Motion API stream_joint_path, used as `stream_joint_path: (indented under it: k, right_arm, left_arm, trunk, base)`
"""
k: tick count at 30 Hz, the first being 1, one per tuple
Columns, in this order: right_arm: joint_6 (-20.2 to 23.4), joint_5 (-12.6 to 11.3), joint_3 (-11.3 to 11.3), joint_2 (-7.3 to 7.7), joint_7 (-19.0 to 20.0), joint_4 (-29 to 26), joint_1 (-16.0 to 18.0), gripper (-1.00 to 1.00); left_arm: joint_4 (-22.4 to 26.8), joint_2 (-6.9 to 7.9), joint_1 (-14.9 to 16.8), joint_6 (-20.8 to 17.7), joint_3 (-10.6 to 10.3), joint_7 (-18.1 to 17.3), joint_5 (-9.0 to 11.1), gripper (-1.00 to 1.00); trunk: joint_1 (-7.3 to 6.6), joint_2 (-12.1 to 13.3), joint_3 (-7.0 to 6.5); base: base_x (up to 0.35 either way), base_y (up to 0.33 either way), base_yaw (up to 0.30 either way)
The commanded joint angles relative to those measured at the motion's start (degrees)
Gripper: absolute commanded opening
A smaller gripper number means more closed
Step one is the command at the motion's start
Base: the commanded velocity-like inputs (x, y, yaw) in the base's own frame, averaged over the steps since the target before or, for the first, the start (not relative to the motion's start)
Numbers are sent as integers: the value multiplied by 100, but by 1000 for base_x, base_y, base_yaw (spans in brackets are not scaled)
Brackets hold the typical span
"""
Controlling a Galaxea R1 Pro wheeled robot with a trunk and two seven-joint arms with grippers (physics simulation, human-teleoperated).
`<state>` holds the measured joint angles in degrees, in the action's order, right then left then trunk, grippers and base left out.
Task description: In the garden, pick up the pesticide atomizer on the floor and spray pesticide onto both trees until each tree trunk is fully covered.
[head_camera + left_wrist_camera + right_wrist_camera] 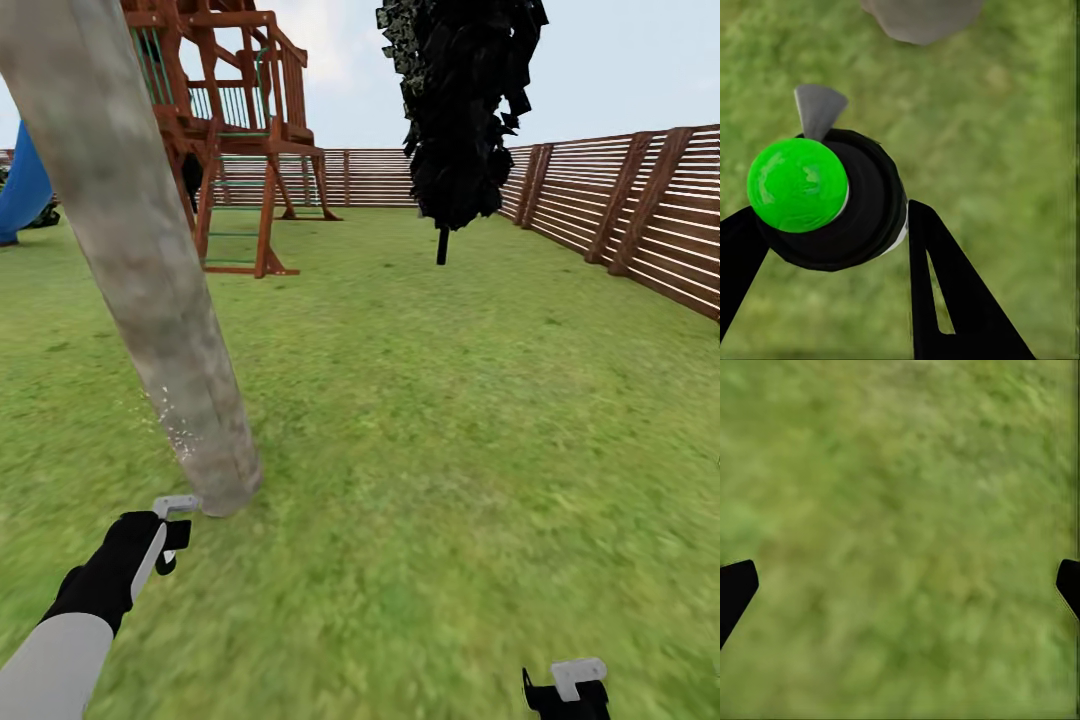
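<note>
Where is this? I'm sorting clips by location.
Most likely a fenced back garden: green grass lawn, brown horizontal-slat wooden fence, and a reddish wooden play tower beside a blue slide.

A blotchy green lawn (420,400) is spreading out under flat daylight, with a pale blue, lightly clouded sky (620,70) showing above. A brown horizontal-slat wooden fence (640,215) is running along the right side and across the far end of the lawn. A reddish wooden play tower (235,120) is standing in front of the far fence, with a blue slide (22,190) just to its left. A narrow blackish cypress-like tree (462,110) is rising to the tower's right, near the fence corner.
</note>
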<state>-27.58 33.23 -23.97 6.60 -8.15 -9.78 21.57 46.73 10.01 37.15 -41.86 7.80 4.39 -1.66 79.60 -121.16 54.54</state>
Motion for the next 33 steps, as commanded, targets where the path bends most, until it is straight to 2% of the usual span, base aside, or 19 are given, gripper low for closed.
stream_joint_path:
  k: [1,5,10,15,20,28,33]
  right_arm:
    - [-18,61,-29,-1,-28,11,5,100]
    - [-19,61,-29,-1,-28,11,5,100]
    - [-17,61,-29,-1,-28,11,5,100]
    - [-19,61,-29,1,-28,11,5,100]
    - [-20,61,-29,16,-30,11,5,100]
    - [-19,61,-32,17,-29,11,5,100]
    - [-20,61,-30,9,-30,11,5,100]
  left_arm:
    - [7,0,3,-33,1,36,-32,-100]
    - [4,1,3,-33,-6,36,-29,-100]
    - [3,-8,3,-33,-2,36,-27,-100]
    - [3,-8,3,-30,0,36,-20,-100]
    - [-1,-8,-2,-32,-4,23,-32,-100]
    - [-6,107,-443,-48,-2,5,-60,-100]
    - [8,37,-503,-33,-22,8,-88,-100]
  trunk:
    - [-1,-2,5]
    - [-1,-2,5]
    - [-1,-2,5]
    - [-1,-2,5]
    - [-1,-2,5]
    - [-1,-2,5]
    - [-1,-2,5]
  base:
    - [0,-273,0]
    - [0,-273,63]
    - [39,-273,258]
    - [156,-256,269]
    - [194,-231,35]
    - [167,-232,4]
    - [159,-234,227]
